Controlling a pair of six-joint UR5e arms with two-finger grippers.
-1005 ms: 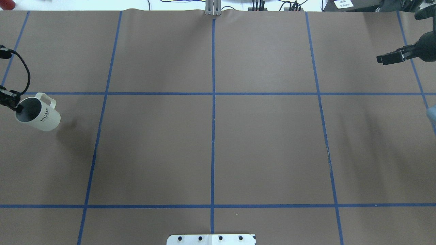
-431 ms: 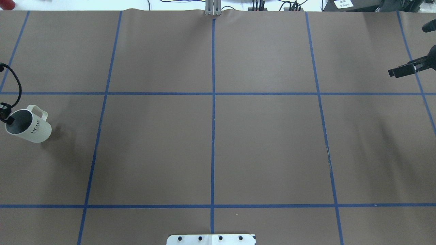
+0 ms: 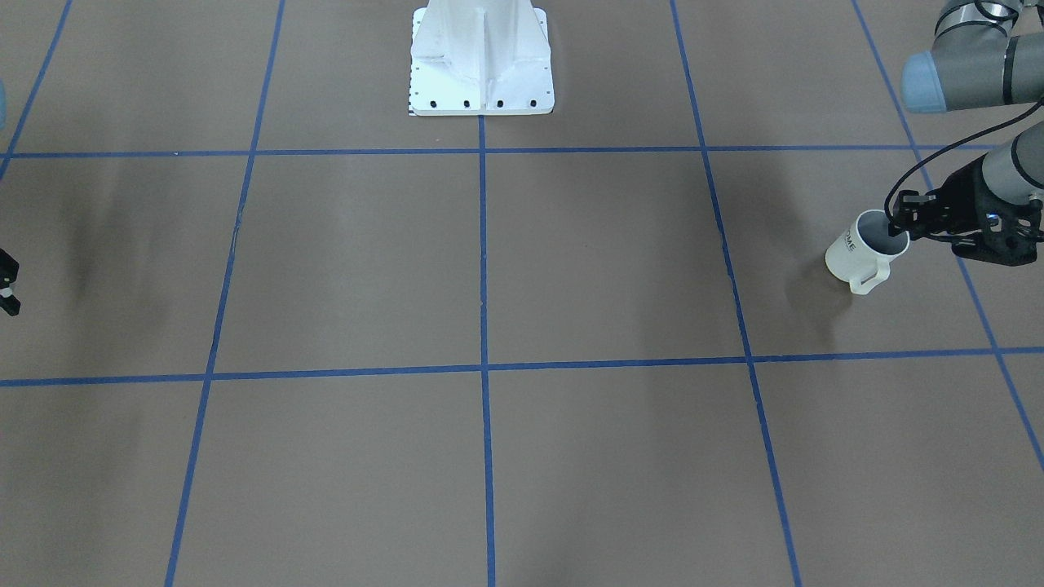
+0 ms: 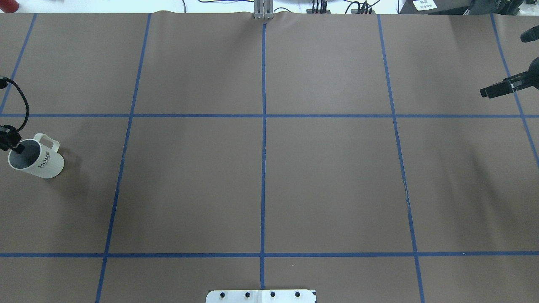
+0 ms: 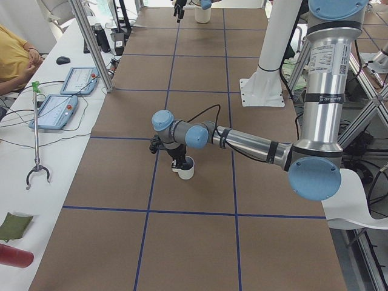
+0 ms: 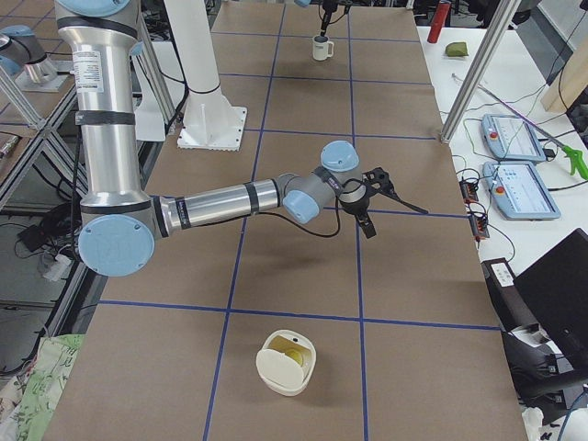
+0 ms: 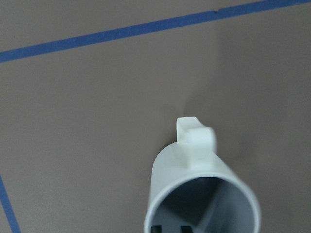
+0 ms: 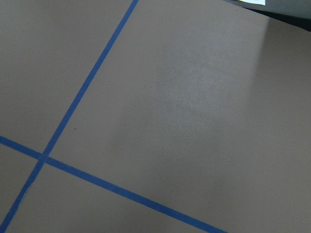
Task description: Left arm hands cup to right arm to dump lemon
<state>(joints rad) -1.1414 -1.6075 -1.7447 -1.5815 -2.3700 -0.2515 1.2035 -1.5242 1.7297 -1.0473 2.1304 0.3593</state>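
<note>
The off-white cup with "HOME" on its side is at the table's far left, on or just above the surface. It also shows small in the front-facing view and the left side view. My left gripper is starting to open at its rim opposite the handle. The left wrist view looks into the cup, whose grey inside holds nothing. My right gripper hangs open and empty at the far right. The lemon lies in a cream bowl.
The white robot base stands at the table's middle near edge. Blue tape lines divide the brown table cover. A side bench holds tablets and a grabber tool, and a person sits at its far end.
The left gripper carried the cup left and lower; the cup now looks smaller and nearer its shadow. The right gripper drew back toward the right edge, then held still.
</note>
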